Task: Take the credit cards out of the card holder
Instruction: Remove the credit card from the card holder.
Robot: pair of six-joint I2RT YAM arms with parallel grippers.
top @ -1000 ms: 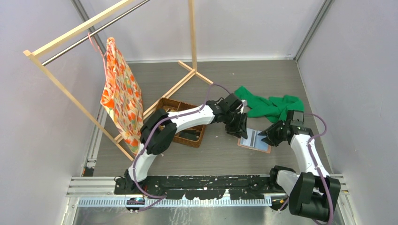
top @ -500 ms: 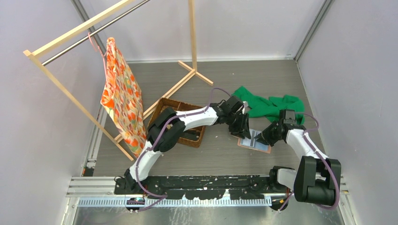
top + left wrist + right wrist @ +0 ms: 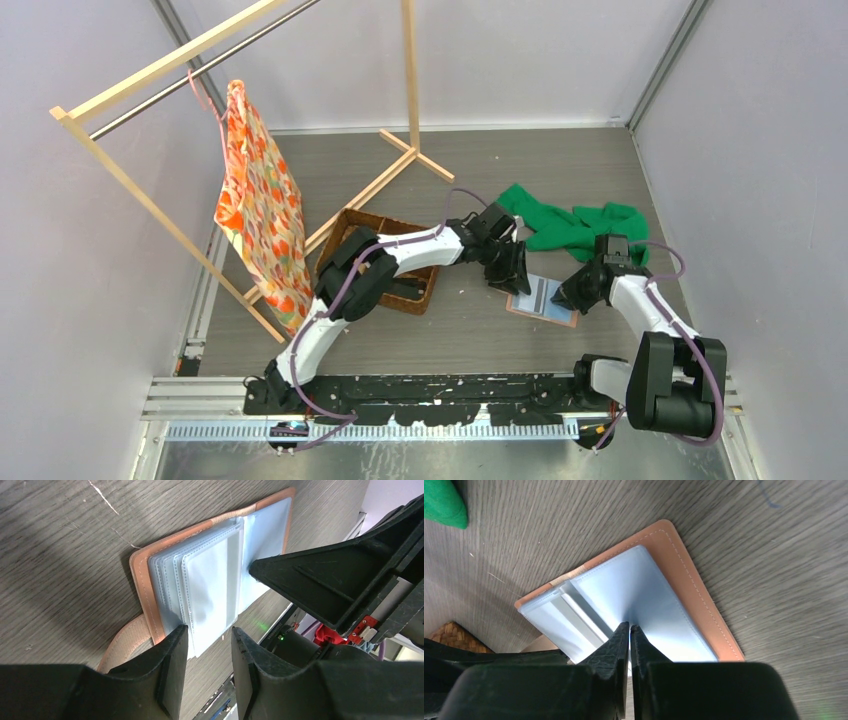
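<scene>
Card holder [image 3: 541, 298] lies open flat on the table [image 3: 470, 330], between the 2 arms and near the green cloth [image 3: 575, 228]. Left gripper [image 3: 209, 630] is slightly open, its 2 fingers straddling the edge of the clear sleeves [image 3: 210, 585]. Right gripper [image 3: 629, 626] is almost closed, tips on the right-hand panel, no visible grip on anything.

The grey wood-grain table [image 3: 480, 170] I am bolted to carries four things. The card holder [image 3: 541, 297] lies open and flat, right of centre, toward the near edge. A crumpled green cloth [image 3: 575, 228] lies just behind it, nearer the right edge. A brown woven basket [image 3: 372, 224] sits left of centre, just beside the foot of a wooden clothes rack [image 3: 385, 178] standing toward the far left corner.
</scene>
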